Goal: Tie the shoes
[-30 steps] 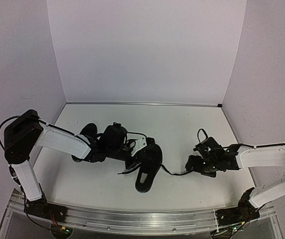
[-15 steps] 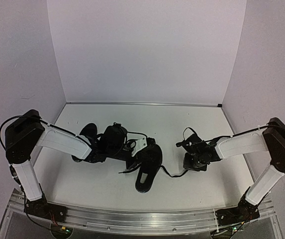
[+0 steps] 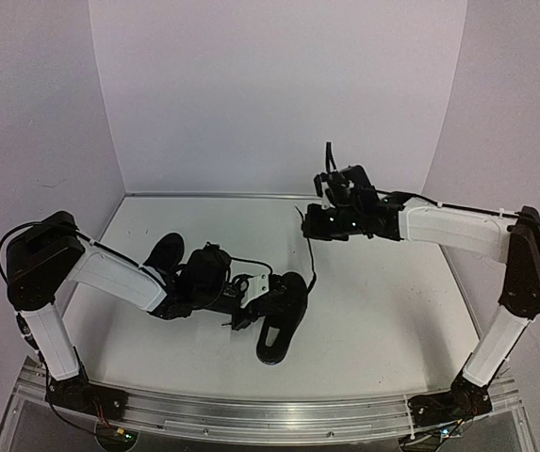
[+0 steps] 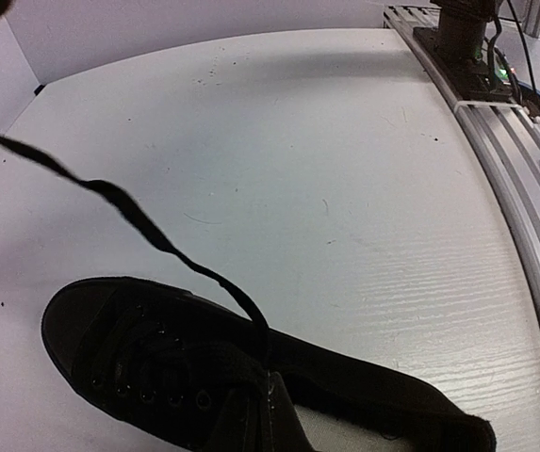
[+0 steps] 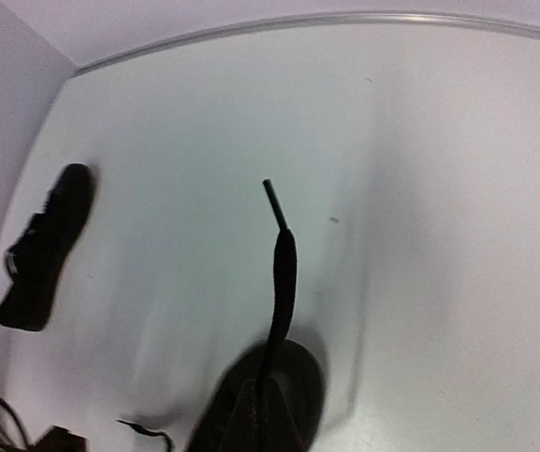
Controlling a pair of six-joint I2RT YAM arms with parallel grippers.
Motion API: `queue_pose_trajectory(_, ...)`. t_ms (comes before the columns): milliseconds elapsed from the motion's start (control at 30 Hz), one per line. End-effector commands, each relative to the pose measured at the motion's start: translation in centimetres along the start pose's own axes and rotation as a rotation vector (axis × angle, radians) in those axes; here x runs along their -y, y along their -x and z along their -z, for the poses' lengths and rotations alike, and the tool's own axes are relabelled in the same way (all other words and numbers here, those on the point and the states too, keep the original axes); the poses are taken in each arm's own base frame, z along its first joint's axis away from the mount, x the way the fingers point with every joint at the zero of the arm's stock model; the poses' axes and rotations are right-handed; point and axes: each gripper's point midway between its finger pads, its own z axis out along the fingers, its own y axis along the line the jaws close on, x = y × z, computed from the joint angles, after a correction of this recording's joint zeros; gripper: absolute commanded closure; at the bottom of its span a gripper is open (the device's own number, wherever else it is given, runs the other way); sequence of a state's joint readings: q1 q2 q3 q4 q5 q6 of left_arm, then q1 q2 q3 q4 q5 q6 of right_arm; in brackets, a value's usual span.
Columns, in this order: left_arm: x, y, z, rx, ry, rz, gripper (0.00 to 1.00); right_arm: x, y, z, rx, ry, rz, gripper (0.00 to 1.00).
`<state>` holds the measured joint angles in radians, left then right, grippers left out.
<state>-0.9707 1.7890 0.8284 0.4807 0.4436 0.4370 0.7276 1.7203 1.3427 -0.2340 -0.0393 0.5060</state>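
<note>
Now right gripper (image 3: pixel 315 222) high at centre-right of top view, lifted from low right of frame a second ago; clenched on lace (image 3: pixel 311 254), which runs down to shoe (image 3: pixel 279 322) at lower centre; left gripper (image 3: pixel 246 303) at its tongue, grip cannot be told; second shoe (image 3: pixel 163 256) further left; lace pulled out long, knot not yet formed

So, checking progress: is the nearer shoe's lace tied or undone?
Undone: the lace runs loose from the shoe up to the right gripper.
</note>
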Motion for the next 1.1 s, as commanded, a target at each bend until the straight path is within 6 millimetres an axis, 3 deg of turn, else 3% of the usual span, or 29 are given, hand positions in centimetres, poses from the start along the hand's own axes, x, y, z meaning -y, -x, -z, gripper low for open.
queue_pose_trajectory(0, -0.2, 3.4, 1.5, 0.089, 0.038, -0.115, 1.00, -7.9, -0.8, -2.9, -0.094, 0.296, 0.085, 1.00)
queue_pose_trajectory(67, -0.1, 3.2, 1.5, 0.075, 0.040, -0.125, 1.00, -12.0, -1.0, -3.4, -0.108, 0.391, 0.110, 1.00)
queue_pose_trajectory(133, 0.1, 2.9, 1.5, 0.066, 0.039, -0.124, 1.00, -14.8, -1.6, -4.1, -0.132, 0.454, 0.118, 1.00)
queue_pose_trajectory(233, 0.3, 2.8, 1.6, 0.060, 0.039, -0.123, 1.00, -16.4, -2.8, -5.0, -0.182, 0.506, 0.102, 1.00)
queue_pose_trajectory(300, 0.4, 2.7, 1.7, 0.055, 0.041, -0.122, 1.00, -16.6, -3.9, -5.1, -0.223, 0.535, 0.097, 0.82)
queue_pose_trajectory(400, 0.4, 2.5, 1.6, 0.046, 0.044, -0.119, 1.00, -16.3, -4.5, -3.7, -0.241, 0.550, 0.103, 0.48)
queue_pose_trajectory(500, 0.3, 2.3, 1.4, 0.034, 0.045, -0.116, 1.00, -15.4, -3.6, -1.2, -0.196, 0.528, 0.111, 0.35)
queue_pose_trajectory(633, 0.1, 2.0, 1.2, 0.026, 0.051, -0.112, 1.00, -12.7, -3.9, 1.9, -0.174, 0.484, 0.099, 0.34)
queue_pose_trajectory(733, -0.1, 1.9, 1.1, 0.017, 0.061, -0.111, 1.00, -10.5, -6.3, 3.3, -0.206, 0.469, 0.078, 0.40)
queue_pose_trajectory(833, -0.3, 2.0, 1.0, 0.015, 0.067, -0.110, 1.00, -9.6, -8.8, 4.3, -0.245, 0.511, 0.025, 0.47)
queue_pose_trajectory(1067, -0.7, 2.0, 0.7, 0.007, 0.075, -0.109, 1.00, -9.4, -12.8, 4.5, -0.300, 0.524, 0.003, 0.49)
